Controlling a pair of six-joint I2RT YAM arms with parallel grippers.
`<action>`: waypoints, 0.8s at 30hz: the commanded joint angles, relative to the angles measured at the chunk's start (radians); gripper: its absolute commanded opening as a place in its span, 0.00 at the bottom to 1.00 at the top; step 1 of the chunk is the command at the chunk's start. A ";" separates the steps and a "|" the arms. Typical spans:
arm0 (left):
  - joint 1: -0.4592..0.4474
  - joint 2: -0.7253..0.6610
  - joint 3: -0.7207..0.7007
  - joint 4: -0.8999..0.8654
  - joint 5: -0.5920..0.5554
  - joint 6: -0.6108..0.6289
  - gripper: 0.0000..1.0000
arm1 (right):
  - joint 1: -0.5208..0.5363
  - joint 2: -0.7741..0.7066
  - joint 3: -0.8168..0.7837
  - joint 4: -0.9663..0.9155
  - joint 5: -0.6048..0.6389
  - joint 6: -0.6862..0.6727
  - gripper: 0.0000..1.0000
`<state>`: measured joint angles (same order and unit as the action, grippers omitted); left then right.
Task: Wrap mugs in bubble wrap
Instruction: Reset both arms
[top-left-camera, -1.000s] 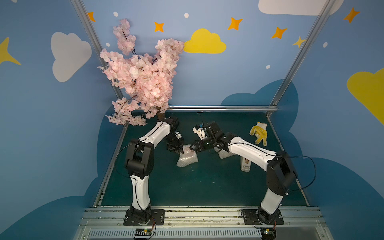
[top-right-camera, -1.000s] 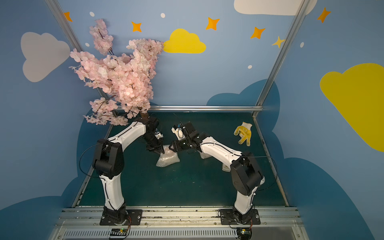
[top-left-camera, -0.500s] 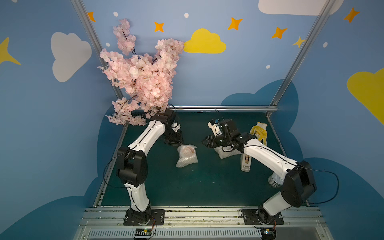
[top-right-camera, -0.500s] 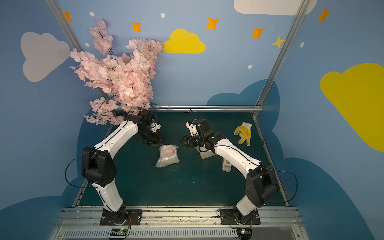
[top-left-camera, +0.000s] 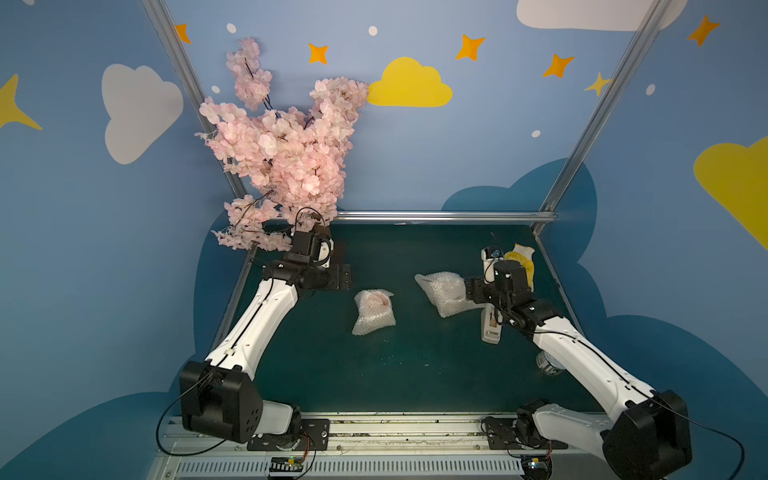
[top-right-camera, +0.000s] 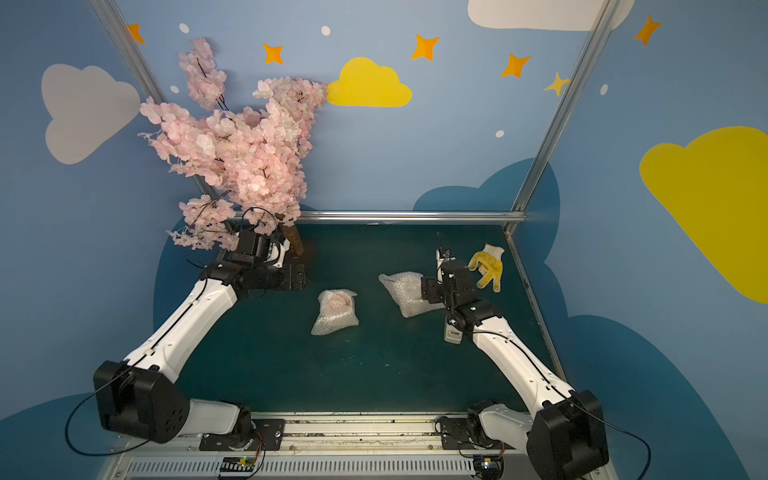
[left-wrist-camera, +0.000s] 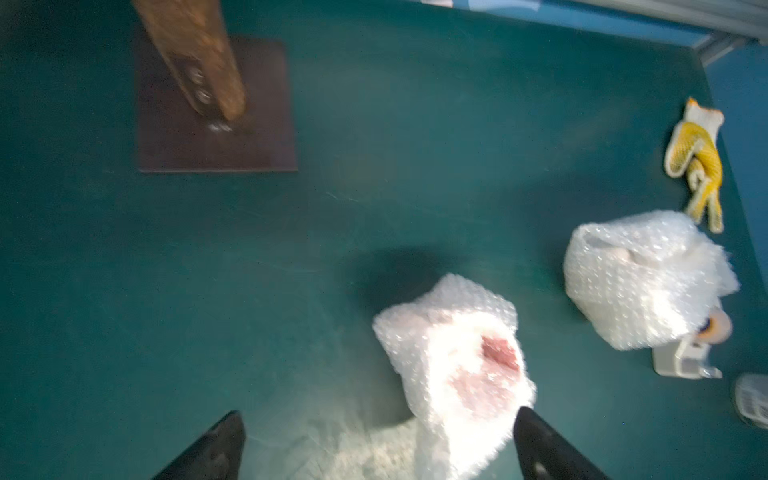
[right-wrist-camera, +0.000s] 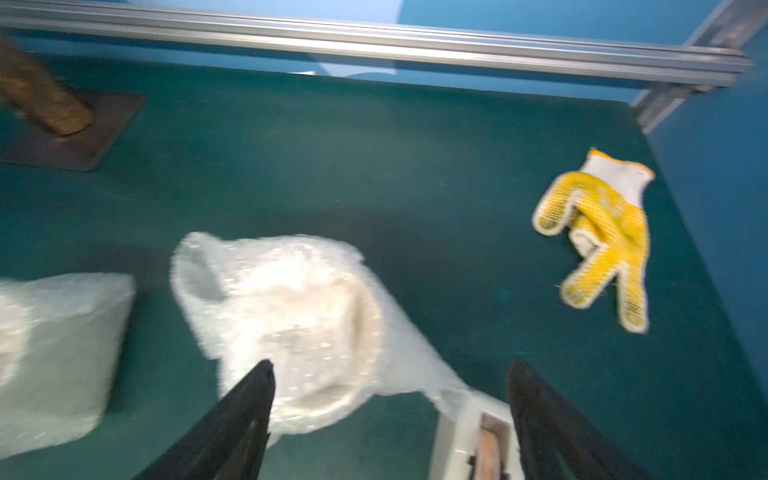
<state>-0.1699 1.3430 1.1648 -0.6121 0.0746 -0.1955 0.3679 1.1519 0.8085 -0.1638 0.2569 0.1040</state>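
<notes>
Top views: two bubble wrap bundles lie on the green mat, apart from each other. The left bundle (top-left-camera: 374, 311) shows pink through the film, so it likely holds the red-inside mug; the right bundle (top-left-camera: 444, 293) is whitish, likely the cream mug. Neither mug is seen bare. The left gripper (top-left-camera: 338, 277) sits back near the tree base (top-right-camera: 297, 249), clear of its bundle; finger gap is not readable from here. The right gripper (top-right-camera: 428, 289) is at the edge of the right bundle, contact unclear. A glove (top-right-camera: 487, 266) lies by the far right corner, a white tool (top-left-camera: 490, 328) lies under the right arm, and a can (top-left-camera: 548, 363) sits near the right mat edge. All three are clutter, not task items.

Left wrist: the fingers (left-wrist-camera: 216, 446) stand wide apart with nothing between them. The pink-tinted bundle (left-wrist-camera: 457, 374) rests on the mat just ahead, one finger overlapping its edge in this view. The wrap looks loosely folded and could spring open when let go.

Right wrist: the fingers (right-wrist-camera: 232, 424) are spread, nothing clamped. The white bundle (right-wrist-camera: 299, 328) lies ahead, partly between them, with mug rim outline showing through the film. The tool (right-wrist-camera: 478, 440) lies between the tips.

Judgement: both mugs look wrapped and set down, task near its end.
</notes>
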 joint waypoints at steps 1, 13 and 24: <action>0.050 -0.104 -0.203 0.363 -0.080 0.065 0.99 | -0.089 -0.054 -0.088 0.183 0.075 -0.046 0.92; 0.239 -0.187 -0.701 0.968 -0.026 0.130 0.99 | -0.299 0.108 -0.249 0.435 -0.040 -0.068 0.95; 0.264 0.085 -0.779 1.347 0.027 0.142 0.99 | -0.301 0.318 -0.372 0.821 -0.055 -0.063 0.94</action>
<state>0.0853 1.3907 0.3820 0.5854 0.0856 -0.0601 0.0689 1.4464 0.4282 0.5732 0.2070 0.0467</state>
